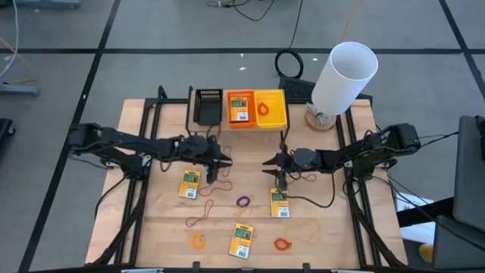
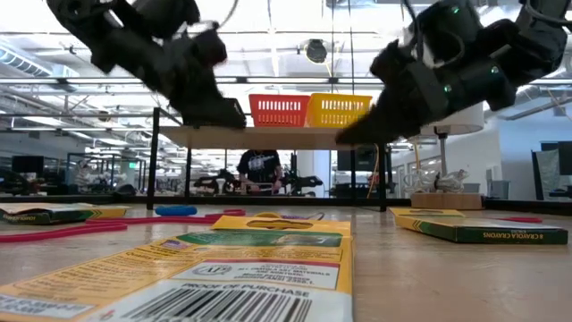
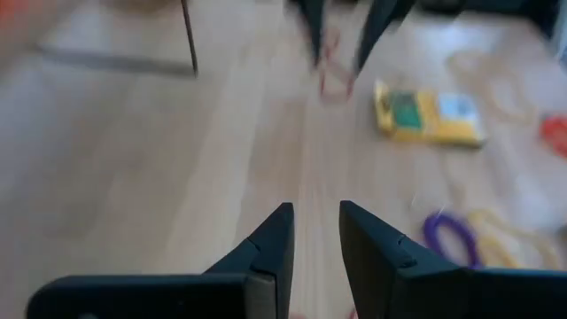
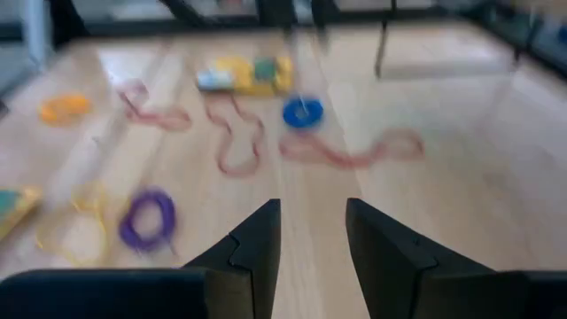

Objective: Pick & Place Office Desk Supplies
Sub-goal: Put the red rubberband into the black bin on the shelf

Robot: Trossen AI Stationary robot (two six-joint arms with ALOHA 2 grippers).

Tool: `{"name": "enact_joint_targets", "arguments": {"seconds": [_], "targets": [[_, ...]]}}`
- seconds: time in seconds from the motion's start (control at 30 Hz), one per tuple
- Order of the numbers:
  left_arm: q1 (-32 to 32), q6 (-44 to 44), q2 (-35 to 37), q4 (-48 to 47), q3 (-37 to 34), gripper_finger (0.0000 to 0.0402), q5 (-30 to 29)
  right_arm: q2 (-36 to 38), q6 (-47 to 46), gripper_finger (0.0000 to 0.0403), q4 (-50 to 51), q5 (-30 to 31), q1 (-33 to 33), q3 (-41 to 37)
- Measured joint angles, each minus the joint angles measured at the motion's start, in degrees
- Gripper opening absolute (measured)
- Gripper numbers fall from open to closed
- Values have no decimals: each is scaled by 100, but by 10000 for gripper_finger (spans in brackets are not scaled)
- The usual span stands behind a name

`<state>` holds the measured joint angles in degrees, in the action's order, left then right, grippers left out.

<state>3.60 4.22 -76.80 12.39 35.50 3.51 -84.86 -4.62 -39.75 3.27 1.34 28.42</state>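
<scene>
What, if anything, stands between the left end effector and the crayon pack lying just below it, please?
Nothing visible does. The left end effector hangs open above the table, and only bare wood separates it from the crayon pack in the high view.

Two dark, jointed arms are showing black cables trailing along them, each tapering into a two-fingered black tool.

The flat pack (image 2: 487, 229) at right reads "CRAYOLA CRAYONS" along its edge.
</scene>
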Motion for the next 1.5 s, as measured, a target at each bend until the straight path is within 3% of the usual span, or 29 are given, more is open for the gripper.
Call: {"name": "enact_joint_targets", "arguments": {"seconds": [0.17, 0.27, 0.4, 0.57, 0.83, 1.13, 1.5], "targets": [[-11, -164, 659, -50, 0, 81, 0, 275, -452, 118, 2427, -154, -131, 358], [-49, -291, 871, -78, 0, 81, -9, 478, -539, 118, 4135, -525, -38, 874], [-132, -414, 931, -123, 0, 81, -154, 751, -494, 118, 6077, -483, 160, 1633], [-224, -392, 934, -246, 0, 81, -232, 1017, -648, 118, 7589, -438, 342, 2144], [-381, -358, 934, -236, 0, 81, -272, 755, -791, 118, 7735, -160, 640, 1937], [-498, -349, 933, -396, 0, 81, -761, 559, -578, 118, 7704, -160, 622, 1787], [-496, -327, 934, -407, 0, 81, -761, 564, -218, 118, 6989, -177, 621, 1213]]}}
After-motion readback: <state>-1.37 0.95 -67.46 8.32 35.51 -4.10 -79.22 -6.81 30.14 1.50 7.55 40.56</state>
